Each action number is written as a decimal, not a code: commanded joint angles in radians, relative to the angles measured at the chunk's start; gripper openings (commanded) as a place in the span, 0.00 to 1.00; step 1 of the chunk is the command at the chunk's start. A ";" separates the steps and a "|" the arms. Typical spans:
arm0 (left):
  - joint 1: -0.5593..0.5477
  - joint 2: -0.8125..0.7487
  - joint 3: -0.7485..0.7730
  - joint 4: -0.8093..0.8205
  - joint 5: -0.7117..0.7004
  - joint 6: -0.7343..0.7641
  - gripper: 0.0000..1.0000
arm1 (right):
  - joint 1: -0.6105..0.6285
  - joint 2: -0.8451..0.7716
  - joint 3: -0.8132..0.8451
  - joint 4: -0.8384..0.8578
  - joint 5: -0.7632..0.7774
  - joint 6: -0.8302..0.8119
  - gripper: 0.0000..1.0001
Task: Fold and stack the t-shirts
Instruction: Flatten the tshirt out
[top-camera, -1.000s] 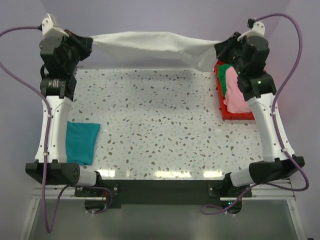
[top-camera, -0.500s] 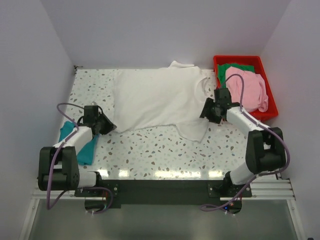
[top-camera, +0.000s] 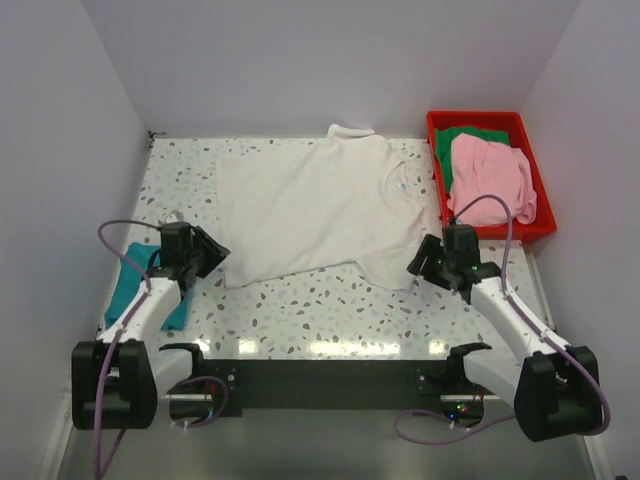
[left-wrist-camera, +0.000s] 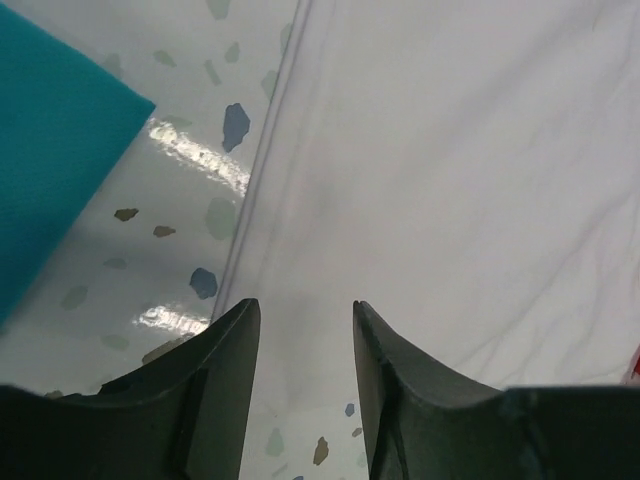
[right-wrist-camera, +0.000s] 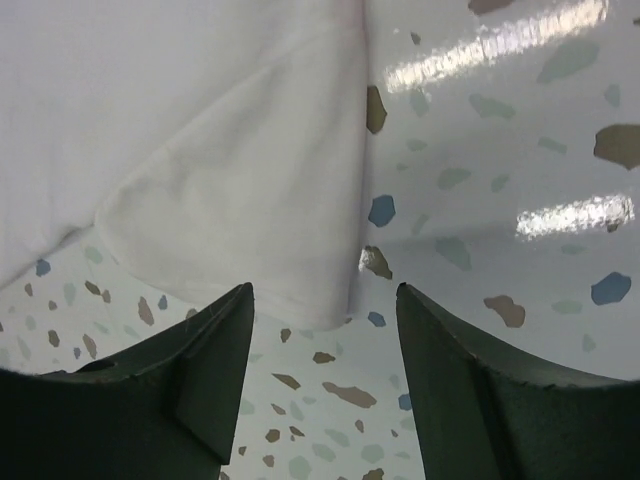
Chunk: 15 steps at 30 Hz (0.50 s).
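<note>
An off-white t-shirt (top-camera: 310, 205) lies spread flat on the speckled table, neck toward the right. My left gripper (top-camera: 213, 252) stands open just off the shirt's near-left corner, and the cloth (left-wrist-camera: 440, 150) lies past its fingertips, outside the jaws. My right gripper (top-camera: 420, 267) is open beside the near sleeve (right-wrist-camera: 250, 210), nothing between its fingers. A folded teal t-shirt (top-camera: 128, 288) lies at the left under my left arm; its edge (left-wrist-camera: 50, 140) shows in the left wrist view. Pink (top-camera: 490, 180) and green (top-camera: 460, 137) t-shirts are piled in the bin.
A red plastic bin (top-camera: 525, 235) stands at the table's right side, close to my right arm. Walls close the table at the back and both sides. Bare speckled tabletop (top-camera: 320, 310) runs along the near edge between the arms.
The off-white shirt, held stretched in the air a second ago, now lies flat on the table. Both grippers have let go and drawn back toward the near edge.
</note>
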 joint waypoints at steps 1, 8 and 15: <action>0.000 -0.092 -0.046 -0.099 -0.119 -0.065 0.49 | 0.012 -0.036 -0.068 0.008 0.027 0.057 0.61; -0.070 -0.239 -0.108 -0.218 -0.265 -0.163 0.56 | 0.042 -0.005 -0.128 0.063 0.008 0.113 0.57; -0.216 -0.221 -0.148 -0.221 -0.339 -0.283 0.54 | 0.076 0.042 -0.140 0.115 0.008 0.147 0.51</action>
